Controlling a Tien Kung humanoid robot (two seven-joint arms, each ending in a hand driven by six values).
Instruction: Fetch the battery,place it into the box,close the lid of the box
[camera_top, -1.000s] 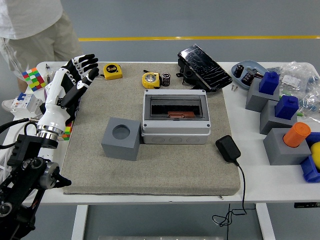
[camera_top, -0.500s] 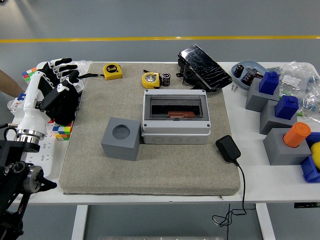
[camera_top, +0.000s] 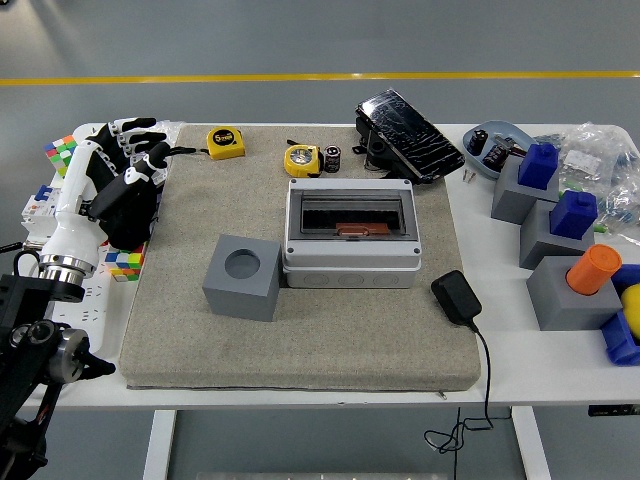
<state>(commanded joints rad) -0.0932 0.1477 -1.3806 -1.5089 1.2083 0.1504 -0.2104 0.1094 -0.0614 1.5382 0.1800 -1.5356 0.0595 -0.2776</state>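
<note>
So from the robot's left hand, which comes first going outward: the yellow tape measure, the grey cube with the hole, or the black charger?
1. Yellow tape measure, just right of the left hand.
2. Grey cube, mat centre-left.
3. Black charger, far right.

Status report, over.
Left hand open, empty, at mat's left edge. Battery untouched behind the box. Box lid shut. Path clear.

A coarse, matt grey felt mat (camera_top: 300, 330) covers the smooth white table (camera_top: 500, 365); at its centre sits a matt grey plastic box (camera_top: 350, 265) with a glossy dark see-through lid (camera_top: 350, 215), beside a dull grey plastic cube (camera_top: 241, 277) and behind a satin-black plastic charger (camera_top: 456, 297).
</note>
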